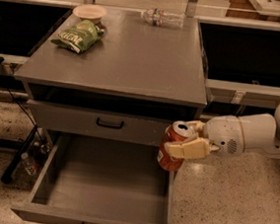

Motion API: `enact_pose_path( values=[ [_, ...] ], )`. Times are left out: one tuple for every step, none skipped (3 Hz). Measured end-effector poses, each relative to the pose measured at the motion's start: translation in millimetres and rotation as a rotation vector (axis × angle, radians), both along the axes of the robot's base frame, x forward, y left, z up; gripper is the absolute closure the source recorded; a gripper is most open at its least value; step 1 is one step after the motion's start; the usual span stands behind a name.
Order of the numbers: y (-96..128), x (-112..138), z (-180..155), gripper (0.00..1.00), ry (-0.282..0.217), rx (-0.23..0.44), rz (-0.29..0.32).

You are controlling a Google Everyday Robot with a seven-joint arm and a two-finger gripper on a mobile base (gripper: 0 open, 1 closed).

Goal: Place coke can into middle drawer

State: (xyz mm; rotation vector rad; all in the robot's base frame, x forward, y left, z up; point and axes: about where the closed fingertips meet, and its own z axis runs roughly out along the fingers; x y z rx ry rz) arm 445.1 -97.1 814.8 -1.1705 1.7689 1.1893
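My gripper (189, 138) comes in from the right on a white arm and is shut on the coke can (172, 152), a red can with a silver top, held upright and slightly tilted. The can hangs above the right rear corner of the middle drawer (108, 185), which is pulled wide open with a bare grey tray and a small black handle on its front edge. The can is just in front of the upper drawer's front, at its right end.
The upper grey drawer (99, 123) with a black handle is shut. On the cabinet top lie a green chip bag (77, 35), a tan bowl (89, 12) and a clear plastic water bottle (162, 18). Dark poles and cables lie on the speckled floor at left.
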Motion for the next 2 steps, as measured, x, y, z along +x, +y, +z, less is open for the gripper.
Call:
enact_pose_path(
  values=[
    [0,0,0,1.0,0.0,0.0,0.0],
    [25,0,-40,1.0,0.031,0.062,0.04]
  ],
)
